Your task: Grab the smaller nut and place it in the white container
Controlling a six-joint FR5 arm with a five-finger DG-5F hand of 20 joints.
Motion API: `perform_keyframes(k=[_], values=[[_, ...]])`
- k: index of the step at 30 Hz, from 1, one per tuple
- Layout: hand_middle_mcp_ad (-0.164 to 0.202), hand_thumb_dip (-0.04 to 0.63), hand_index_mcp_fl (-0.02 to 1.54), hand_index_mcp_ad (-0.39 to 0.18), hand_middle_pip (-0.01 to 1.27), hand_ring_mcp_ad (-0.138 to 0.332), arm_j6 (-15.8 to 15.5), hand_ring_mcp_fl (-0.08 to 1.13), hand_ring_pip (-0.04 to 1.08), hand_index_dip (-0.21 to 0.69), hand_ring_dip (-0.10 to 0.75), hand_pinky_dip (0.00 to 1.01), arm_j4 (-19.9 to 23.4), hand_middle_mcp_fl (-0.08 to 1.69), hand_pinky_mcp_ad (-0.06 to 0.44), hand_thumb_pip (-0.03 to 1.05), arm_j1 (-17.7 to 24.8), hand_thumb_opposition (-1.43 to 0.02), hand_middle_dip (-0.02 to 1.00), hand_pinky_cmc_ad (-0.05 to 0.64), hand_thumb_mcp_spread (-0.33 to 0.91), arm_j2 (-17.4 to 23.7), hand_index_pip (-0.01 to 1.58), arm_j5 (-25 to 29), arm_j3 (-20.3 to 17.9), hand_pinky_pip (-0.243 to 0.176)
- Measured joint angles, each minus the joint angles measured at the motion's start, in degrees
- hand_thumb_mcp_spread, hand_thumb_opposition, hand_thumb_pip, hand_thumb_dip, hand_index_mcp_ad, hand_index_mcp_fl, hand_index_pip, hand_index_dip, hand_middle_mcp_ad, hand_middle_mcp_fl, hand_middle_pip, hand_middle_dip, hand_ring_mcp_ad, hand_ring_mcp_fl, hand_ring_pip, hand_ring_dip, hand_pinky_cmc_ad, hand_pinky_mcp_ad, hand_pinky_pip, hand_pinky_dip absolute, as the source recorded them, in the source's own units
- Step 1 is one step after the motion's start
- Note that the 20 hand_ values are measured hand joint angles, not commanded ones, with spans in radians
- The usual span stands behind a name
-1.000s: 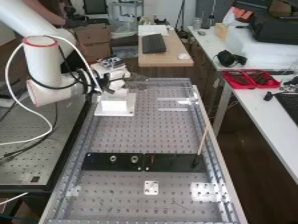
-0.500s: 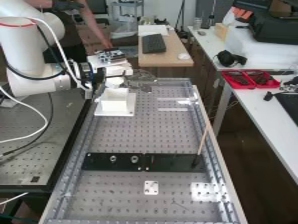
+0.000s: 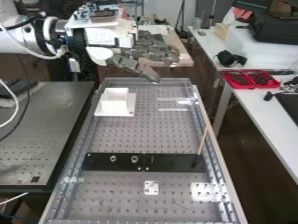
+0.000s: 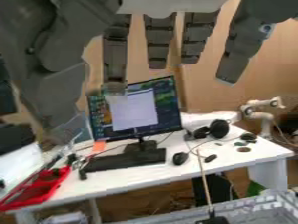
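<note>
White container [image 3: 115, 103] on bench [image 3: 156, 135], straight-fingered robot hand [image 3: 149, 51]

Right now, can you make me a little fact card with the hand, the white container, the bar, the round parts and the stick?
hand: open, up by the bench's far end
container: white, on the bench
bar: black, flat on the bench, nearer than the container
round parts: larger nut and bearing, side by side on the bar
stick: thin, tilted, at the bar's right end in the high view
</note>
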Motion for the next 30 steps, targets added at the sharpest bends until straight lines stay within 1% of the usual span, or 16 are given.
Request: perform_keyframes(k=[1,2,3,5,6,8,9,10,12,16,17,18,21,30], values=[[0.052,0.188,0.02,-0.187,0.14,0.126,0.3,0.0,0.09,-0.026,0.138,0.52,-0.12,0.02,0.316,0.61,0.02,-0.79,0.29,0.391,0.24,0.03,0.99,0.66,0.22,-0.075],[0.051,0.188,0.02,-0.178,0.14,0.129,1.12,0.0,0.09,-0.026,0.138,0.54,-0.47,0.02,0.328,0.6,0.11,-0.79,0.29,0.401,0.23,0.12,0.95,2.85,0.95,-0.075],[0.051,0.175,0.02,-0.171,0.14,0.126,1.67,0.0,0.09,-0.026,0.138,0.54,-0.86,0.02,0.328,0.6,0.24,-0.79,0.29,0.394,0.22,0.21,0.91,5.37,1.79,-0.075],[0.052,0.161,0.02,-0.169,0.13,0.138,1.87,0.0,0.09,-0.026,0.138,0.55,-1.25,0.02,0.333,0.6,0.37,-0.79,0.29,0.417,0.22,0.3,0.87,7.42,2.6,-0.091],[0.052,0.161,0.02,-0.168,0.13,0.145,1.89,0.0,0.09,-0.026,0.138,0.56,-1.69,0.02,0.346,0.6,0.48,-0.79,0.29,0.415,0.23,0.37,0.82,8.83,3.3,-0.093],[0.052,0.159,0.02,-0.168,0.13,0.145,1.55,0.0,0.09,-0.026,0.138,0.56,-2.36,0.02,0.346,0.6,0.59,-0.77,0.29,0.415,0.22,0.45,0.79,10.07,4.11,-0.089],[0.052,0.159,0.02,-0.168,0.14,0.145,1.18,0.0,0.09,-0.03,0.138,0.57,-2.56,0.02,0.346,0.59,0.63,-0.77,0.29,0.415,0.21,0.47,0.77,10.39,4.37,-0.089],[0.052,0.159,0.02,-0.168,0.13,0.145,0.91,0.0,0.09,-0.03,0.138,0.57,-2.71,0.02,0.346,0.59,0.65,-0.77,0.29,0.431,0.21,0.46,0.75,10.58,4.56,-0.089],[0.052,0.159,0.02,-0.168,0.14,0.145,-0.08,0.0,0.09,-0.012,0.138,0.57,-3.57,0.02,0.346,0.59,0.71,-0.77,0.29,0.435,0.21,0.38,0.74,11.48,5.79,-0.089],[0.052,0.159,0.02,-0.168,0.13,0.145,-0.04,0.0,0.09,-0.014,0.138,0.57,-4.9,0.02,0.344,0.59,0.78,-0.77,0.29,0.435,0.21,-0.21,0.69,11.86,7.17,-0.089],[0.052,0.161,0.02,-0.168,0.14,0.145,-0.02,0.0,0.09,0.002,0.138,0.57,-5.36,0.02,0.344,0.59,0.84,-0.77,0.29,0.429,0.21,-0.45,0.69,11.84,7.61,-0.089],[0.052,0.157,0.03,-0.168,0.14,0.145,-0.04,0.0,0.09,0.0,0.138,0.57,-5.67,0.02,0.344,0.59,0.89,-0.77,0.29,0.442,0.2,-0.59,0.69,11.79,7.94,-0.103],[0.052,0.155,0.02,-0.168,0.14,0.145,-0.23,0.0,0.09,0.016,0.138,0.57,-6.37,0.02,0.344,0.59,1.04,-0.77,0.29,0.449,0.21,-0.89,0.67,11.55,8.78,-0.106],[0.052,0.141,0.03,-0.168,0.13,0.145,-0.56,0.0,0.09,0.033,0.134,0.57,-6.73,0.02,0.344,0.58,1.22,-0.76,0.29,0.447,0.21,-0.94,0.64,11.08,9.47,-0.105]])
